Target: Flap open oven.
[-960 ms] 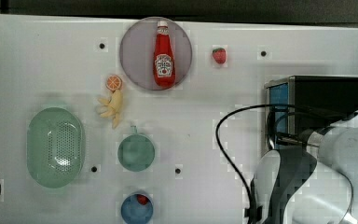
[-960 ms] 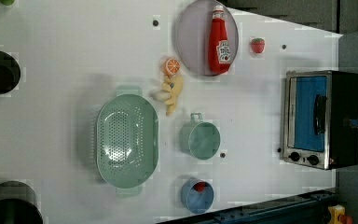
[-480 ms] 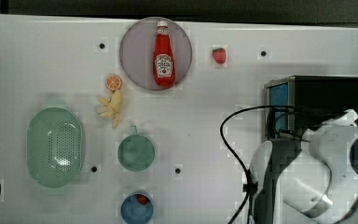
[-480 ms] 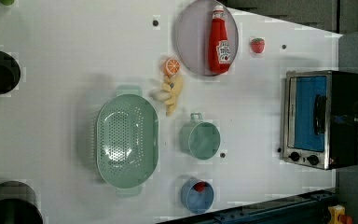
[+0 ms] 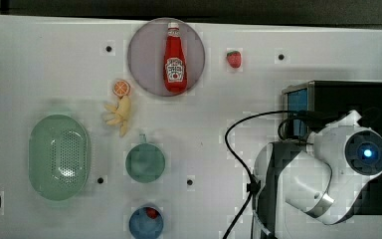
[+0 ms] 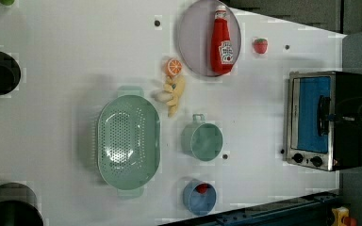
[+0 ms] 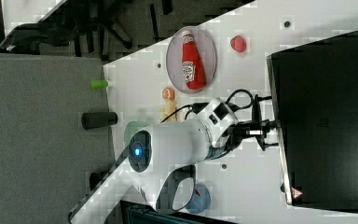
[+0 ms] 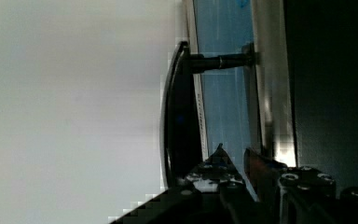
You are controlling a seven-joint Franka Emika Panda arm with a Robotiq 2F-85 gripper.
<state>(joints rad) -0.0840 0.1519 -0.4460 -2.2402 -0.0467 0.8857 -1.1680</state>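
Broadly: white table (image 6: 75, 37), with the oven (image 6: 321, 120) at the left view's right edge, door shut, blue glass facing the table's middle. White arm (image 5: 323, 169) leans over the oven in the top view. Gripper (image 7: 261, 132) sits at the oven's front in the right view, level with the dark bar handle (image 8: 179, 112); whether its fingers are parted or clamped, cannot tell. Green colander (image 6: 128, 141) lies well apart from the oven; grey plate (image 6: 195, 42) carries a ketchup bottle (image 6: 220, 42). Small strawberry (image 6: 260, 45) lies beside the plate.
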